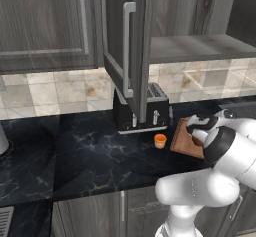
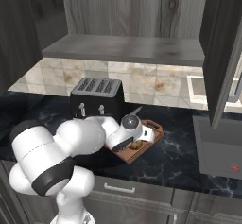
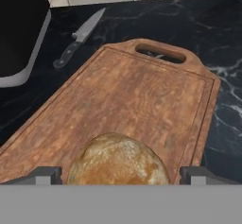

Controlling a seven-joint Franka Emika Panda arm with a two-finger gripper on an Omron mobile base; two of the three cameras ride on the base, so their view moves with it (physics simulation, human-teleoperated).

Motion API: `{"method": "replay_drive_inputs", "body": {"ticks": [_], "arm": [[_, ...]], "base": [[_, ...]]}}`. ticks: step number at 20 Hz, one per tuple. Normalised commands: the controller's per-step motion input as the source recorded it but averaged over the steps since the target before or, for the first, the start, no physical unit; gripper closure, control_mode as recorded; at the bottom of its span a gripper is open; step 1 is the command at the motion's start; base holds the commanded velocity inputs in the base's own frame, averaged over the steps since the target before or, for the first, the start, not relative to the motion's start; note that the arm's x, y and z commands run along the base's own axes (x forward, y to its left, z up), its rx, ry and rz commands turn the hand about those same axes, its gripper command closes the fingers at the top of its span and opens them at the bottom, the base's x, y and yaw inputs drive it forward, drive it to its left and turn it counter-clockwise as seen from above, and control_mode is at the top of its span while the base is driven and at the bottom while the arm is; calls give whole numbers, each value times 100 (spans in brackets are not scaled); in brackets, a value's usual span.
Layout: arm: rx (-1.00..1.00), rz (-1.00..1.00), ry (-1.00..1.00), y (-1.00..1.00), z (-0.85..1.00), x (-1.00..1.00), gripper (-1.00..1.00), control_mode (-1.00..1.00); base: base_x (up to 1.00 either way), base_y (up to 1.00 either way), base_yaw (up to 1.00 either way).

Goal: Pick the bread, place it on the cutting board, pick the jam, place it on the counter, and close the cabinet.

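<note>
The bread [image 3: 118, 160] is set on the cutting board's [image 3: 142, 95] near end, away from its handle. The gripper [image 3: 120, 175] is spread wide around it, gripping nothing. The jam [image 1: 160, 141] is stood on the counter [image 1: 90, 151], just off the board's left edge.

bread [image 3: 118, 159]: lower part cut off at the bottom of the hand view; in the right base view only a sliver shows under the hand [image 2: 136, 145].
gripper [image 3: 120, 175]: just the two fingertips show, one either side of the bread; whether they touch it cannot be told.
cutting board [image 1: 184, 138]: its right part is covered by the arm in the left base view.
toaster [image 1: 141, 112]: partly behind the open cabinet door [image 1: 124, 46]; cut by the hand view's left edge.
sink [image 2: 220, 147]: cut off at the right edge.
</note>
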Motion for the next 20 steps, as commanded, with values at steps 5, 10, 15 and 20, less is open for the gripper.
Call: {"method": "replay_drive_inputs", "body": {"ticks": [5, 10, 15, 20], "arm": [[0, 0, -9, 0, 7, -14, -100, -100], [0, 0, -14, 0, 21, -19, -100, -100], [0, 0, -14, 0, 27, -11, -100, -100], [0, 0, -11, 0, 27, 0, -100, -100]], "base": [[0, 0, 0], [0, 0, 0], [0, 0, 0], [0, 0, 0]]}}
